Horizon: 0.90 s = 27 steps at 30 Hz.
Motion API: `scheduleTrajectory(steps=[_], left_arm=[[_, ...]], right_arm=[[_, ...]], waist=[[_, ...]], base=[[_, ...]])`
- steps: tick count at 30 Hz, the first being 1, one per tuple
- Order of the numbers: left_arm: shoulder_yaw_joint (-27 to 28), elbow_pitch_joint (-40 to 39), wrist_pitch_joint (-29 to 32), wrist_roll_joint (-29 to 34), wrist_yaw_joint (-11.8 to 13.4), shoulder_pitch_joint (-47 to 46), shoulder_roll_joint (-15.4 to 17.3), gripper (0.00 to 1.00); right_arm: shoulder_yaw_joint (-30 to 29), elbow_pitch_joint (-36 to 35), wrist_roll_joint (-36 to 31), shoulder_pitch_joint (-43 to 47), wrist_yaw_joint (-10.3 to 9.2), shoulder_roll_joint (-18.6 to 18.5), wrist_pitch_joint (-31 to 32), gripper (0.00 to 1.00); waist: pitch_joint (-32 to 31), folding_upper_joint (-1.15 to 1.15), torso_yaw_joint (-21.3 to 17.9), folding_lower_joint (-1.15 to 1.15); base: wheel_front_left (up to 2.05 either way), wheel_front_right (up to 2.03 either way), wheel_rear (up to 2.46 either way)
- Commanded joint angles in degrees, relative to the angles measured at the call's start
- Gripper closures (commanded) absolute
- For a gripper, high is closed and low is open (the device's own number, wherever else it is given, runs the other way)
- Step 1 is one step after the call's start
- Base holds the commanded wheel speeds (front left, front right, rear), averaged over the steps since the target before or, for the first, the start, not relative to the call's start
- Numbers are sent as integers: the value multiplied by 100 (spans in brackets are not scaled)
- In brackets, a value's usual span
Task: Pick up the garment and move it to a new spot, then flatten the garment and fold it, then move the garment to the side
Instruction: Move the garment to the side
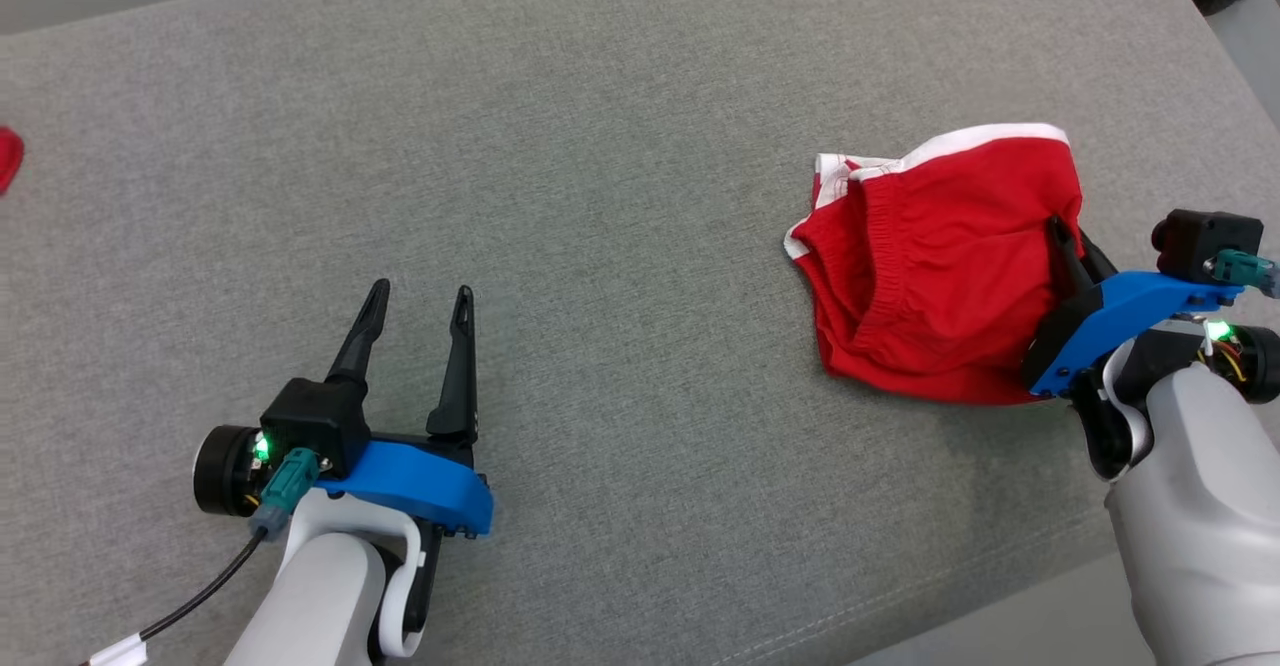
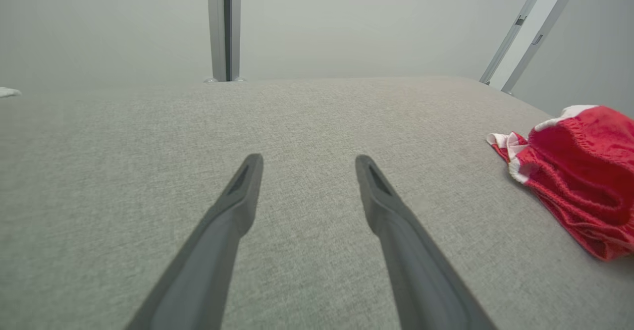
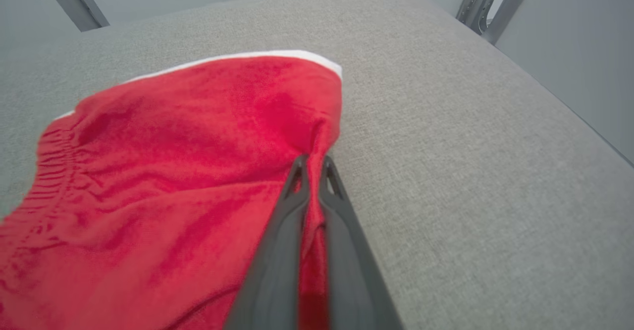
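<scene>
The garment (image 1: 930, 266) is a pair of red shorts with white trim, folded into a compact bundle on the right side of the grey padded table (image 1: 600, 146). My right gripper (image 1: 1062, 236) is shut on a fold at its right edge; in the right wrist view the two fingers pinch red cloth (image 3: 198, 171) between them at the gripper (image 3: 313, 164). That edge is pulled up a little. My left gripper (image 1: 418, 296) stands open over bare table at the lower left, well apart from the shorts. The left wrist view has the left gripper (image 2: 307, 164) open and the garment (image 2: 579, 171) at its right edge.
A small red thing (image 1: 8, 158) lies at the table's left edge. The table's right edge (image 1: 1230, 76) runs close beside the garment, with metal frame posts (image 3: 488, 3) beyond it. Wide bare table (image 1: 600, 246) lies between the two grippers.
</scene>
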Motion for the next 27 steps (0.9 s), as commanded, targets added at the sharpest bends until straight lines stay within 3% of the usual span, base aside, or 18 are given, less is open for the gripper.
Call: scheduleTrajectory(steps=[1, 17, 19, 27], left_arm=[[-2, -54, 24, 49, 45, -77, 69, 0], [136, -377, 65, -81, 237, 214, 243, 0], [135, -390, 61, -91, 241, 228, 240, 0], [101, -497, 69, -105, 301, 289, 235, 0]], right_arm=[[25, 125, -93, -221, 1, -78, -82, 100], [-302, 1263, -1285, -1435, 0, -1382, -159, 100], [-326, 1361, -1148, -1495, 2, -1274, -76, 100], [-234, 1440, -1536, -1711, 0, -1515, -98, 100]], waist=[[12, -1, 85, -1], [22, -1, 817, -1], [21, -1, 841, -1], [76, -1, 931, -1]], base=[[0, 0, 0], [0, 0, 0], [0, 0, 0], [0, 0, 0]])
